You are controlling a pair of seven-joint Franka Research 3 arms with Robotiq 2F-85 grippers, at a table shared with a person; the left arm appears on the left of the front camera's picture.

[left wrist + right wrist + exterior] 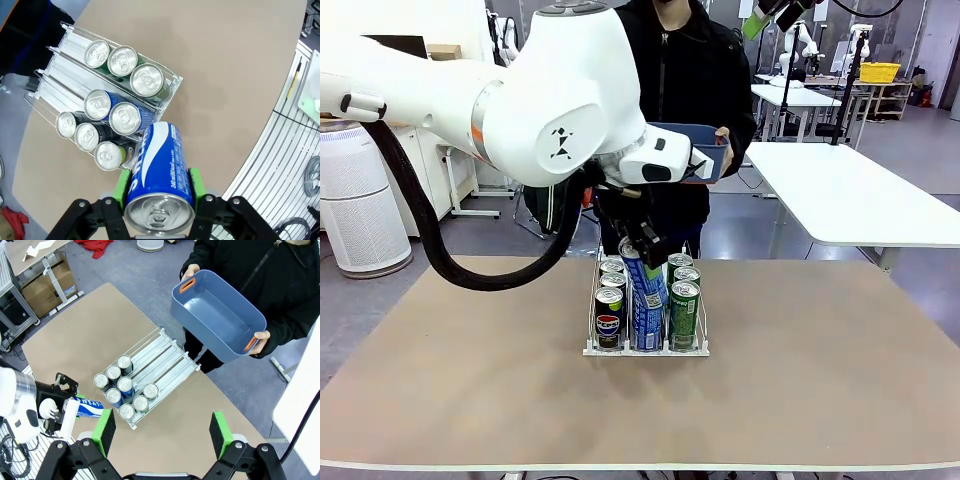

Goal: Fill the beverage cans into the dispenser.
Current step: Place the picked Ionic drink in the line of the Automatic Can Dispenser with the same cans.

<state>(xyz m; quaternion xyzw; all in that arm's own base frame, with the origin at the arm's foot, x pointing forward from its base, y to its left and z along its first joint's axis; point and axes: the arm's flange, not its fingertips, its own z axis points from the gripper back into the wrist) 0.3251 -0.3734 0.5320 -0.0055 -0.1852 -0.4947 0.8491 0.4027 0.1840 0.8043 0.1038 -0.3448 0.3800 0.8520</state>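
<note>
Left wrist view: your left gripper point(159, 200) is clamped on one blue can point(159, 172), a green pad pressed to each side, silver top toward the camera. The can is tilted, its far end above the front of the dispenser point(172, 92), over the middle lane. In the front view the same gripper point(642, 243) holds the blue can point(645, 300) tilted in the air, well above the low front lip.

Count in the rack from the left wrist view, not counting the held can: eight cans. Three green cans point(146, 80) in one outer lane, two blue ones point(124, 118) in the middle lane, three black Pepsi cans point(86, 136) in the other outer lane. All eight stand upright, bunched at the front end; the back of every lane is bare.

Your right gripper point(162, 432) hangs high over the table with its jaws spread wide, nothing between the pads, well apart from the rack point(170, 357).

One person stands at the far side of the table, holding one blue bin point(217, 315) by both ends, one hand point(189, 274) on each handle. You can see the bin's bare floor.
</note>
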